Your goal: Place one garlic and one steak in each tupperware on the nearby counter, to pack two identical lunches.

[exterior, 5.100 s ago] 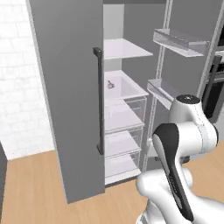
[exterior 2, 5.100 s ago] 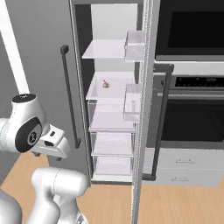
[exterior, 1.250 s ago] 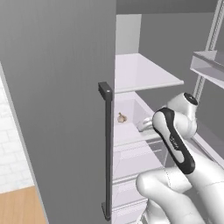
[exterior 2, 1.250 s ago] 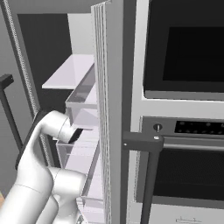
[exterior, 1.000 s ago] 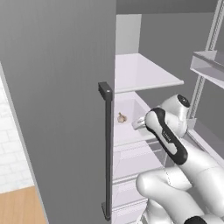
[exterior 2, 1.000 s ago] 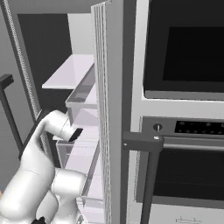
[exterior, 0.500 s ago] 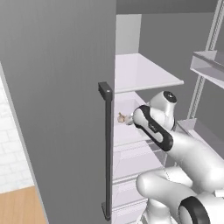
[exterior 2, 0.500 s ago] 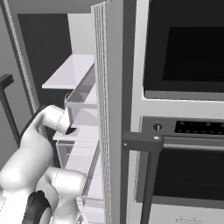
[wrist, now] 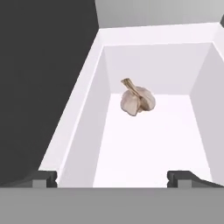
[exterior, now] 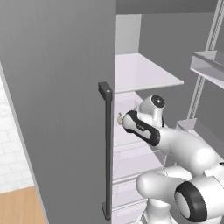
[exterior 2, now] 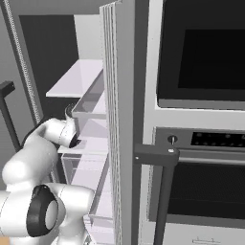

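One garlic [wrist: 137, 99], an off-white lumpy bulb with a short stem, lies on the floor of a white fridge drawer [wrist: 83, 127]. My gripper [wrist: 114, 179] points into that drawer, open, its dark fingertips [wrist: 183, 177] wide apart and the bulb a little beyond them. From the left base view the arm reaches into the fridge at mid-height, and the garlic [exterior: 119, 118] peeks out just past the door edge in front of the hand. The steak, the tupperware and the counter are out of view.
The open grey fridge door with its dark vertical handle [exterior: 106, 144] stands close on the left. A white shelf [exterior: 140, 74] hangs above the drawer. Door bins [exterior: 209, 65] sit at the right. The other door's edge [exterior 2: 119, 119] and a built-in oven [exterior 2: 206, 72] stand on the arm's right.
The arm has stretched further into the fridge, bringing the hand up to the drawer with the garlic. The jaws have stayed wide apart.
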